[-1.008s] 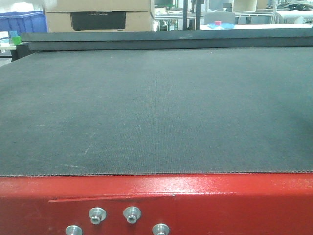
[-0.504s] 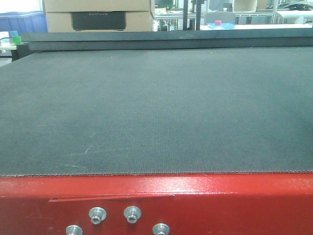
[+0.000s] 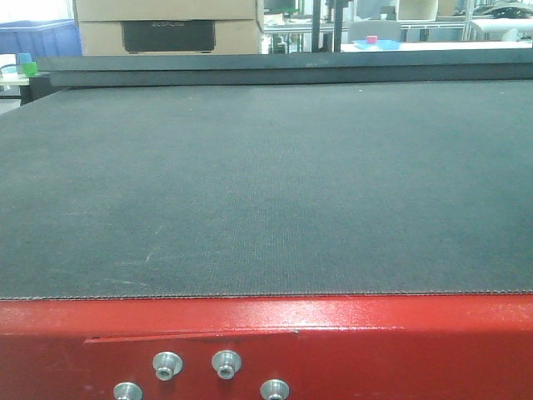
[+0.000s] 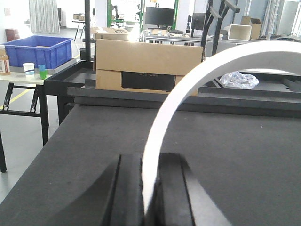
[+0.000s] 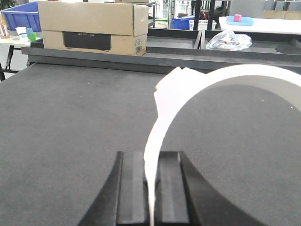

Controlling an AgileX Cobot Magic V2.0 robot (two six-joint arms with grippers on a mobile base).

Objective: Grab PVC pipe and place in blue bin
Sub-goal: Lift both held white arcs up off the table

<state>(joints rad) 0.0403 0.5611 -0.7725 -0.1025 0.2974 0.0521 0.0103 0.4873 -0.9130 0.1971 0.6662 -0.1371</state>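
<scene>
Between the two black fingers (image 4: 127,188) of the left gripper (image 4: 149,190), the thin white wall of the PVC pipe (image 4: 181,89) is pinched, and its curve arches up and off to the right. The right gripper (image 5: 150,186) is closed the same way on a white curved wall of PVC pipe (image 5: 174,99); whether it is the same piece cannot be told. Both hold it above the dark mat (image 4: 84,141) of the table. At the mat's far edge a cardboard box (image 4: 146,59) stands, with a crumpled plastic bag (image 4: 240,80) to its right. The blue bin (image 4: 37,49) sits on a side table well apart, beyond the far left corner. The front view shows the mat, the red frame (image 3: 375,342) and the bin in the distance.
</scene>
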